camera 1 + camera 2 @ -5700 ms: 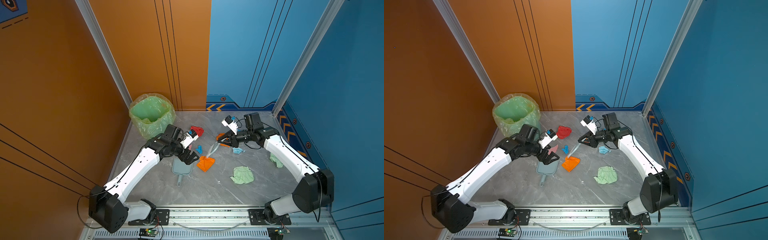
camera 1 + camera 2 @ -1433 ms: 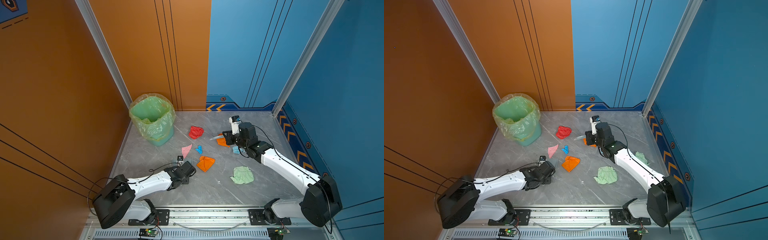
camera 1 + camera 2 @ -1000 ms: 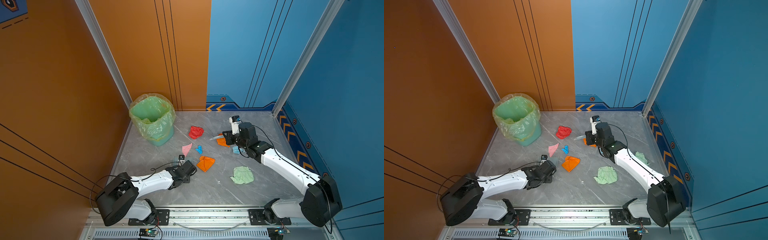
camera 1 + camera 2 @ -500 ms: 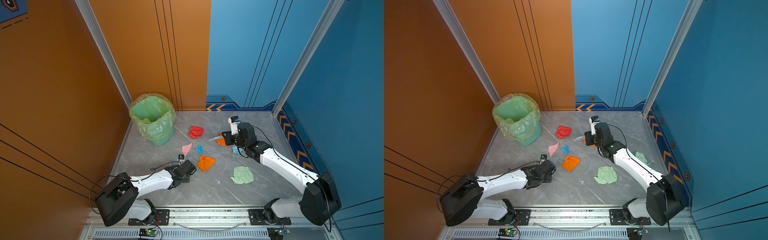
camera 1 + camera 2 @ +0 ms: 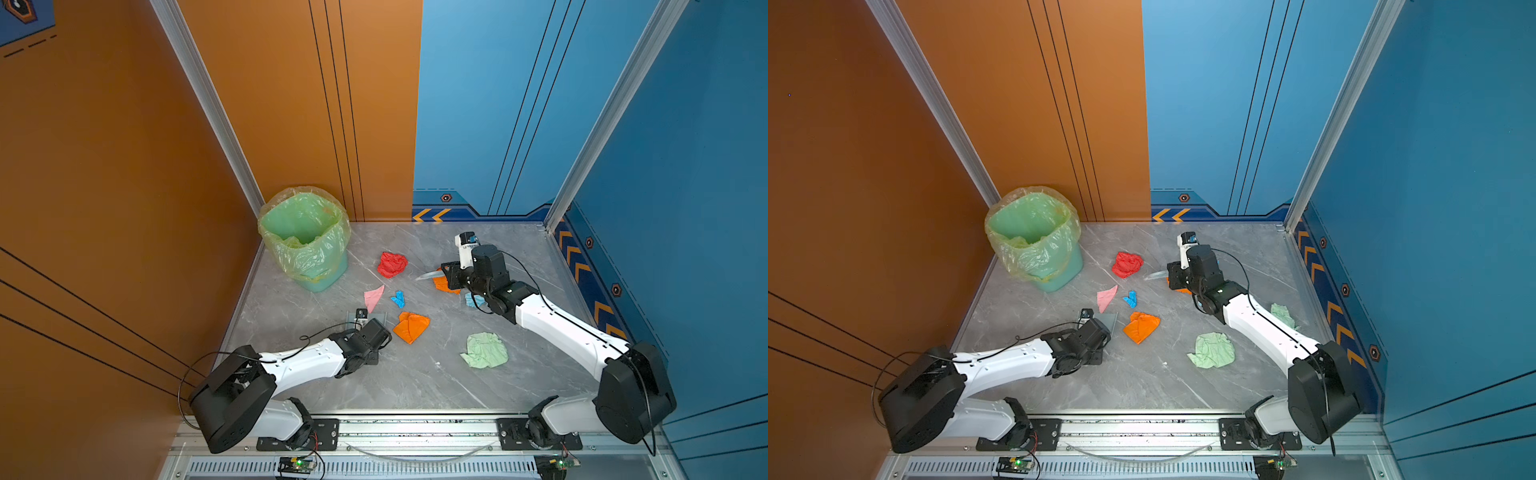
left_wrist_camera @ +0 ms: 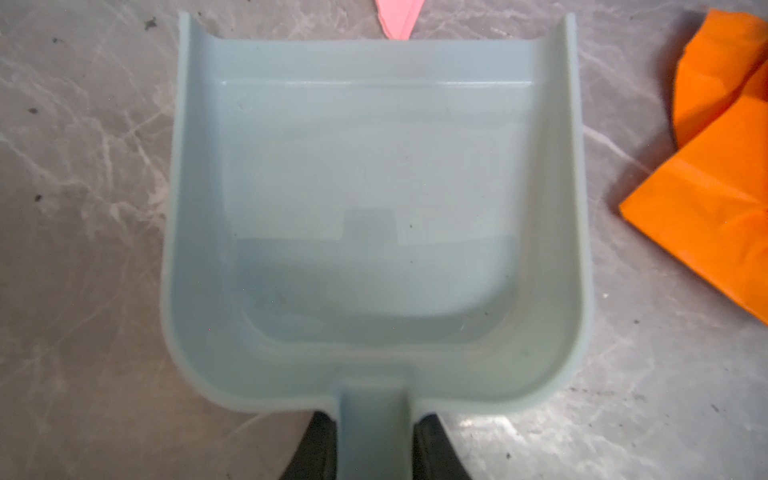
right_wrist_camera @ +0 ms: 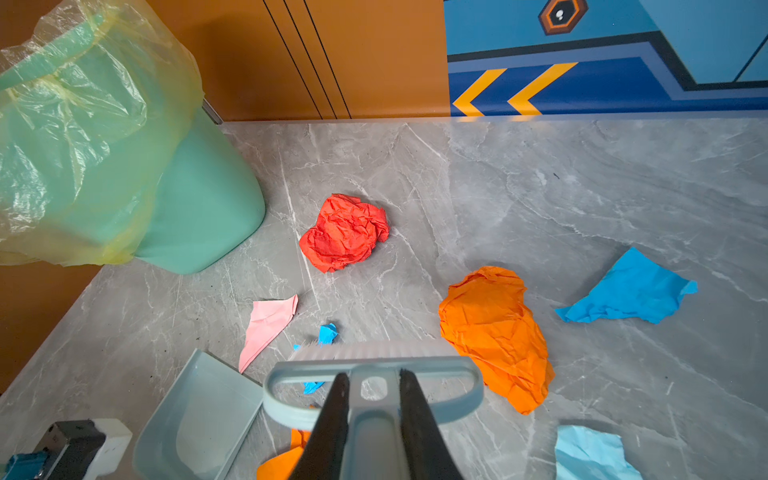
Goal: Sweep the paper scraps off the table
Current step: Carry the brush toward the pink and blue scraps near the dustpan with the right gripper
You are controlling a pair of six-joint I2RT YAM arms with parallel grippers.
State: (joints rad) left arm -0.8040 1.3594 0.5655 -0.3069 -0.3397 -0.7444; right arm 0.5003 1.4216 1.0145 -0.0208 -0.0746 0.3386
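Green bin [image 5: 332, 275], far left on the counter [image 5: 415, 382], lined with a yellow-green bag [image 5: 297, 257]; only liner shows inside. Blue-grey dustpan [image 6: 374, 166] lies flat, bare plastic inside, its handle clenched in the left hand [image 6: 374, 440]. Of the paper scraps [image 5: 398, 298], the pink scrap [image 6: 399, 16] lies just beyond the pan's far lip, an orange scrap [image 6: 715, 174] near its right. Right hand [image 7: 374, 395] grasps a brush [image 7: 374, 353]; a crumpled orange scrap [image 7: 494, 332] just beside the bristles, red scrap [image 7: 345, 232] apart to the left.
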